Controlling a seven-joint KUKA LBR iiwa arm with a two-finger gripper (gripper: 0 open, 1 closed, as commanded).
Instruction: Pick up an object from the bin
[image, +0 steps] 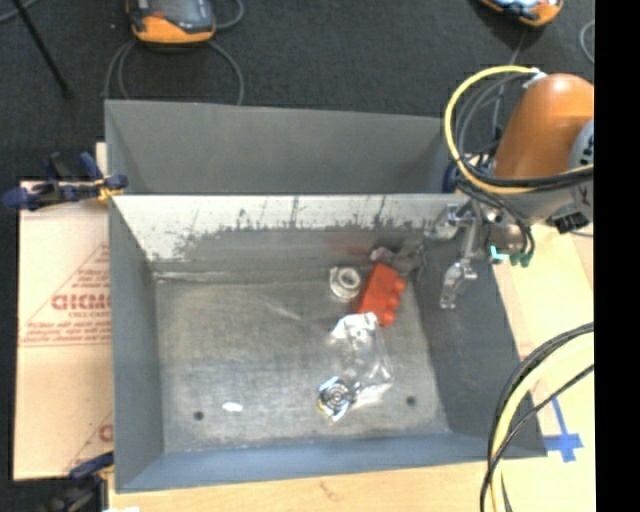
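Camera view, from above: my gripper (455, 283) hangs over the right wall of the bin (280, 215), near its far right corner; whether it is wide or narrow I cannot tell. The nearest thing, an orange-red block (382, 293), lies just beside it toward the left wall, its long axis running roughly far wall to near edge. A small white ring (345, 281) sits just left of the block.

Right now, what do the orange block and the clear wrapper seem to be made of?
The orange block looks like matte moulded plastic: even colour, no glare. The clear wrapper looks like thin glossy plastic film: see-through, crumpled, with bright glints.
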